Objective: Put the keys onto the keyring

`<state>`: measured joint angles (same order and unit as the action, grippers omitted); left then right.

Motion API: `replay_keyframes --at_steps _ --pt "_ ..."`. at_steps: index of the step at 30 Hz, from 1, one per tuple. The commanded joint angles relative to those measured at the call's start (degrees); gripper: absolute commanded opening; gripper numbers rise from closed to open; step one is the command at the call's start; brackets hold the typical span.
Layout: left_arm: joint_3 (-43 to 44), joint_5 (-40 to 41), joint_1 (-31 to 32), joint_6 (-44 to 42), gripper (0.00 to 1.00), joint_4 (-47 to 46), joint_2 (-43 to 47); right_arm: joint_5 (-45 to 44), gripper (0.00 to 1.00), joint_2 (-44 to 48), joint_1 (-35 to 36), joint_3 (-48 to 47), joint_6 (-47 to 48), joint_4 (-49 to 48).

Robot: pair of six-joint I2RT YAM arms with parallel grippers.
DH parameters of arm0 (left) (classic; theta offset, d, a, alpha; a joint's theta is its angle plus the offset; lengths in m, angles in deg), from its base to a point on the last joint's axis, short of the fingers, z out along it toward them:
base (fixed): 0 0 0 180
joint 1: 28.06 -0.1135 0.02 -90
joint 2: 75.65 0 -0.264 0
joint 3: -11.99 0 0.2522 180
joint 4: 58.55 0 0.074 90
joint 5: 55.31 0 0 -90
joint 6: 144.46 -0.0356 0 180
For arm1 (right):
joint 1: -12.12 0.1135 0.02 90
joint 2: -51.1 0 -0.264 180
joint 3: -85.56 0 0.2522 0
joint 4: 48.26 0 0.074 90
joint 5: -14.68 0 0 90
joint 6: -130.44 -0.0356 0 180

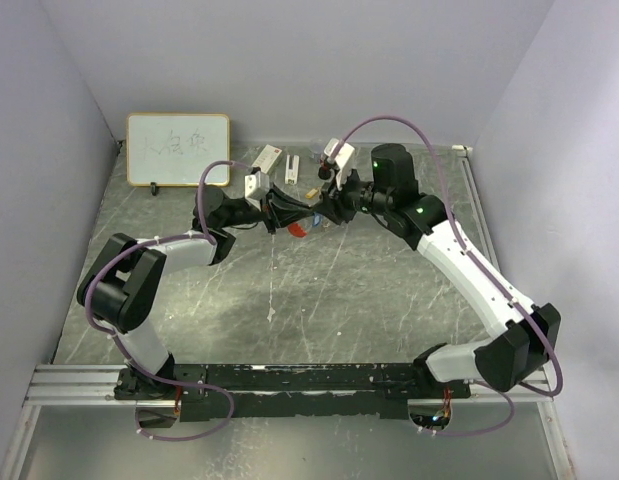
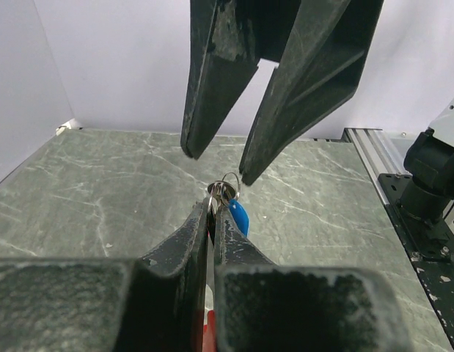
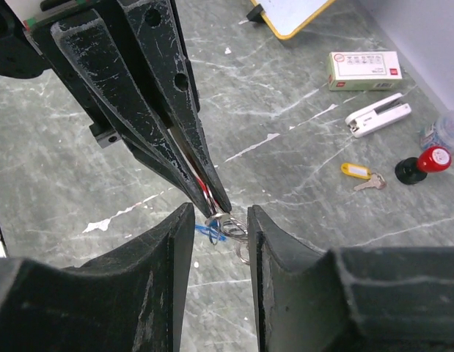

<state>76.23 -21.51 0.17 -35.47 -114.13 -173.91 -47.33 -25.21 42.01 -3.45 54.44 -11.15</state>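
Nearest me, open marbled table (image 1: 319,300) stretches from the arm bases to the grippers, so there is room to move there. At mid-table my left gripper (image 2: 211,209) is clamped tight on the keyring (image 2: 228,183). Its thin silvery loop pokes past the tips, and the red tag (image 2: 207,331) is pinched back between the fingers. The blue key (image 2: 239,215) sits just beside the tips, under the loop; I cannot tell whether it is threaded on. My right gripper (image 2: 216,167) faces it with jaws apart, a finger on either side of the loop.

Farther back lie a key with a yellow tag (image 3: 356,171), a red-and-black cylinder (image 3: 425,163), a white stapler-like piece (image 3: 378,119) and a white box (image 3: 364,70). The box's red mark and print are too small to read. At the back wall stands a whiteboard (image 1: 179,150) with a faint, illegible scribble. Walls close in on both sides.
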Motion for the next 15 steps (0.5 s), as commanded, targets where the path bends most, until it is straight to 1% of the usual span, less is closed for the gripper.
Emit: replay_keyframes --at_steps 1,4,8,15 --pt "2.14 -1.87 0.28 0.03 0.07 1.14 -0.45 1.19 0.34 -1.55 0.82 -1.62 0.51 -0.84" --pt "2.09 -1.78 0.34 -0.23 0.07 1.22 -0.37 1.07 0.29 -2.06 1.12 -1.57 0.58 -0.99" --pt "2.02 -1.93 0.38 -0.44 0.07 1.39 -0.2 0.76 0.18 -2.13 1.14 -1.53 0.59 -1.18" --pt "1.89 -2.49 0.42 -0.56 0.07 1.29 -0.03 0.49 0.07 -2.35 1.16 -1.57 0.68 -0.95"
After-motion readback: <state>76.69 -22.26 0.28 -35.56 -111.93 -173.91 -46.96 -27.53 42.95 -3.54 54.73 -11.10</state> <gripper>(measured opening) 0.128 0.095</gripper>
